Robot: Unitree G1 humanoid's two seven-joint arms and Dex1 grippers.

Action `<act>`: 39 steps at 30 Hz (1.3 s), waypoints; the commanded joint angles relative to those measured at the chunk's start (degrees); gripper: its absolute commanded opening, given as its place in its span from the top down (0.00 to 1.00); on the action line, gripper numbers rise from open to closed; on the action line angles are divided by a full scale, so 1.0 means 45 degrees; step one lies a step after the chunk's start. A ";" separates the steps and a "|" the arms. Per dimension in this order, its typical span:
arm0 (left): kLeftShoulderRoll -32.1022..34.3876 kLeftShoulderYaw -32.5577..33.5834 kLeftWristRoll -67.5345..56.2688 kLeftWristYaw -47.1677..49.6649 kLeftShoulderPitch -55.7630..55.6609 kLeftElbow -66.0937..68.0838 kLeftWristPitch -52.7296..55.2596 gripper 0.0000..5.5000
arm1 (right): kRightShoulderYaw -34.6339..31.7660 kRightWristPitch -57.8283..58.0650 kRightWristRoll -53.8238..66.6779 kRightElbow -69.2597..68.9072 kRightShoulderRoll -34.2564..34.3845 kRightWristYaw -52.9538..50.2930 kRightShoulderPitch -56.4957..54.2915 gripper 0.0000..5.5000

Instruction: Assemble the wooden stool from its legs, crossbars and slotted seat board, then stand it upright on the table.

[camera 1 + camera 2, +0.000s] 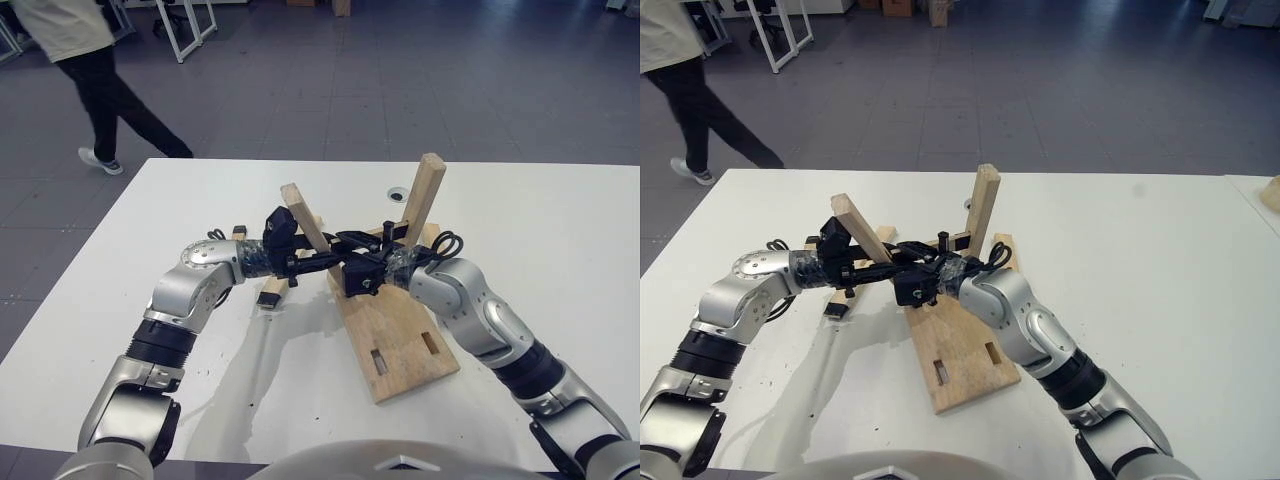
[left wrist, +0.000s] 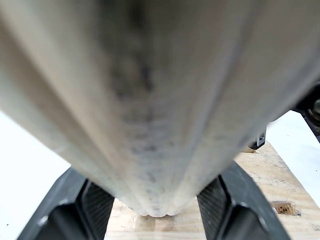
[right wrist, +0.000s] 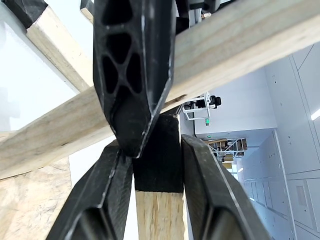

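**Crossbar going in between one standing leg and one held in the air**

The slotted seat board (image 1: 400, 345) lies flat on the table (image 1: 560, 230), near its middle, with its long side running away from the robot. At its far end one leg rises from it, and another is held in the air by the left claw. The left leg (image 1: 303, 215) leans outward to the robot's left, and the right leg (image 1: 424, 195) stands closer to upright. Two slots at the near end are open.

The left claw (image 2: 155, 200) is pinching the leaning leg low down, with a pad (image 2: 95, 205) on either side of the wood. The right claw (image 3: 155, 145) is pinching a short dark-ended bar (image 3: 155, 210), which I take to be a crossbar. Its dark end sits right up against the leg held by the left claw. Both claws meet just above the board, between the two legs.

A loose piece (image 1: 272, 290) lies on the table just left of the board.

The step in hand looks like fitting a crossbar between this first pair of legs. I cannot tell whether its end has entered a joint. The next move probably calls for the left claw to keep its hold on the leaning leg while the right claw lets go of the bar. The near slots have no legs yet, so much of the assembly remains.
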 commanded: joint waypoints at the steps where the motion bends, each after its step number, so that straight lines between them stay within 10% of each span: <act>1: 0.0199 -0.1330 0.2034 0.0285 0.0946 0.1048 0.0806 0.63 | -0.0292 -0.0019 0.0023 0.0095 0.0169 -0.0038 -0.0109 0.76; 19: 0.0091 -0.2082 0.2565 0.0396 0.0004 0.2094 0.0354 0.63 | -0.0783 0.0116 0.1087 -0.0805 0.0722 0.0127 0.0582 0.76; 34: 0.0084 -0.2022 0.2517 0.0529 0.0280 0.1901 0.0398 0.63 | -0.1377 0.0240 0.1276 -0.1417 0.0161 0.0295 0.0909 0.20; 39: 0.0140 -0.1949 0.2502 0.0550 0.0321 0.1874 0.0400 0.63 | -0.1717 -0.0251 0.1230 -0.2110 -0.1245 0.0598 0.1949 0.20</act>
